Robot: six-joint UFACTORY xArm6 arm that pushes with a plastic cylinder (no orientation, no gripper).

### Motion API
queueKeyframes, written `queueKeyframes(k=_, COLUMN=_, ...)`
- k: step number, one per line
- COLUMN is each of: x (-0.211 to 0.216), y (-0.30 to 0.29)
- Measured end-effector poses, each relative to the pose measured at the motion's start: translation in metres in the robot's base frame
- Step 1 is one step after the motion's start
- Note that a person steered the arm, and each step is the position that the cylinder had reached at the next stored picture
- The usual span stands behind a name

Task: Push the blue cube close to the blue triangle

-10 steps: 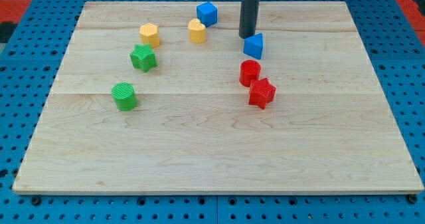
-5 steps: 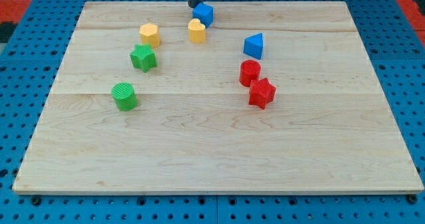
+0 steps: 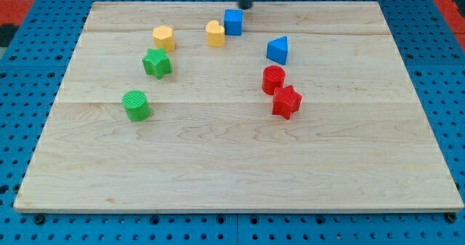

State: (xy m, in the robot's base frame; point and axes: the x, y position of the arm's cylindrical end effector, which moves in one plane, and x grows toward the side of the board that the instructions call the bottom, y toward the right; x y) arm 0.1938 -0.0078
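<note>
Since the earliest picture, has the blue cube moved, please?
Yes: the blue cube slid toward the view's right and slightly down, now touching the yellow block's right side.

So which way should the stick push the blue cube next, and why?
Probably toward the view's lower right. My tip sits just above and right of the blue cube, while the blue triangle lies down and right of it. I'd first slip round to the cube's upper left, beside the yellow block, then push.
</note>
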Motion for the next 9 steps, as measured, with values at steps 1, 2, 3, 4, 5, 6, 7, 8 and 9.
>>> queueKeyframes(k=1, x=0.023, y=0.002)
queueKeyframes(k=2, x=0.038, y=0.023)
queueKeyframes(k=3, x=0.047, y=0.055)
queueKeyframes(k=4, x=0.046, y=0.063)
queueKeyframes(k=5, x=0.009, y=0.028)
queueKeyframes(k=6, x=0.016, y=-0.02)
queueKeyframes(k=7, x=0.046, y=-0.004)
queueKeyframes(k=8, x=0.073, y=0.03)
queueKeyframes(k=9, x=0.079, y=0.037)
